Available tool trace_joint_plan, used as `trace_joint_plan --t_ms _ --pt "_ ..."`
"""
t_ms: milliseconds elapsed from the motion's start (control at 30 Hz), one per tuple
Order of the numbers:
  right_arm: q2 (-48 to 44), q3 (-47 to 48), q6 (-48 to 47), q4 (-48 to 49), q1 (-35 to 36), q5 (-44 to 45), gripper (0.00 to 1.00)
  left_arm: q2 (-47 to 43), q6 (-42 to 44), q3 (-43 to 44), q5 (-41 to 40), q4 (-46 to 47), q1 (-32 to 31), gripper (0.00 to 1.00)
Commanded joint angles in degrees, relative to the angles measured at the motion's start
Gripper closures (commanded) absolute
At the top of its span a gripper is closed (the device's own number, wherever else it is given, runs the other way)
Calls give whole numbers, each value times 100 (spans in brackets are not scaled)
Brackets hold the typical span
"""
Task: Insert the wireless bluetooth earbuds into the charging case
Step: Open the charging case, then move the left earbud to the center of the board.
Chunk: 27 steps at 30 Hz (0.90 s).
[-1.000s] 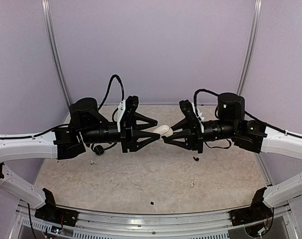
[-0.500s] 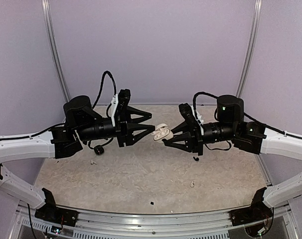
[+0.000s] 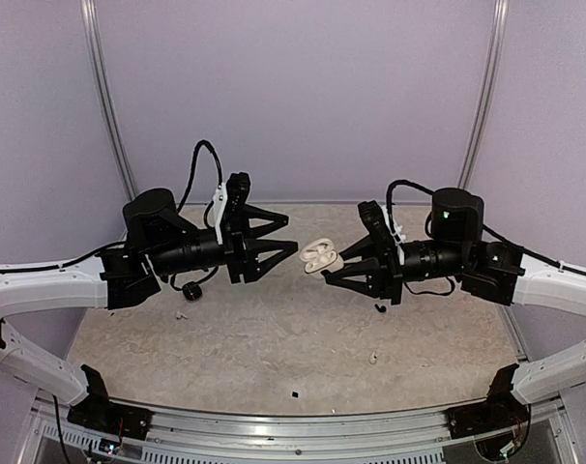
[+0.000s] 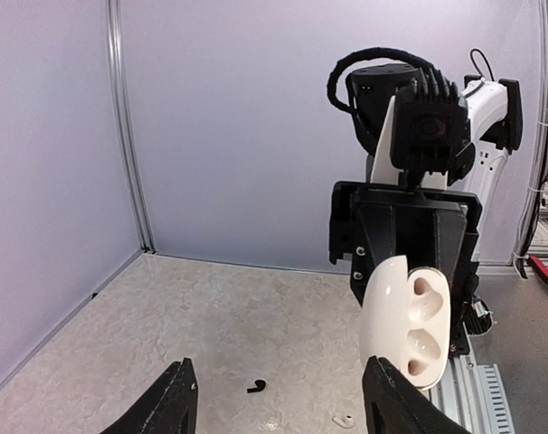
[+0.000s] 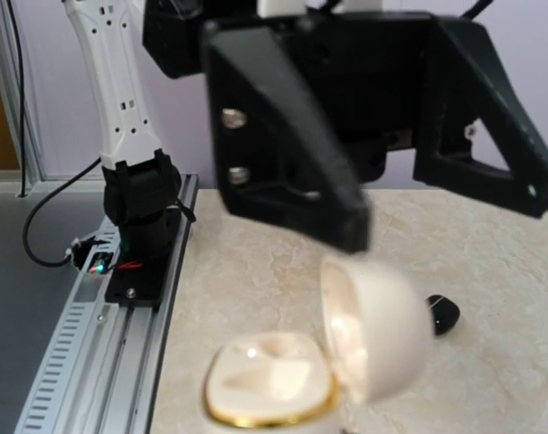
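Top external view: the right gripper [image 3: 330, 268] is clamped on the charging case [image 3: 319, 256], whose lid is open and both wells empty. The left gripper [image 3: 291, 235] is spread wide, holding nothing. Loose earbuds [image 3: 372, 358] lie on the bench [image 3: 274, 338], so I judge every insertion is yet to do.

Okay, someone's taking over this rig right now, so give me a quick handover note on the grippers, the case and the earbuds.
Left gripper: open, empty, in the air facing the case.
Right gripper: shut on the charging case, held above the table.
Case: open, looks empty.
Earbuds: loose on the table, including a white earbud and a black earbud by the right arm.
Done: case lifted and opened.
Left: pick up the buds and seat them.
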Motion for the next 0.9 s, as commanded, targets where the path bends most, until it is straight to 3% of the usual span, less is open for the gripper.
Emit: trace_joint_plan --t_ms 0,300,867 --pt "-194 -122 190 291 -38 60 100 -266 -203 -241 -162 466 242 37" --pt "-179 -132 210 322 -60 223 100 -376 183 -120 509 237 -56 37" --pt "-76 21 -67 102 3 -113 100 401 198 550 -210 -200 -277 53"
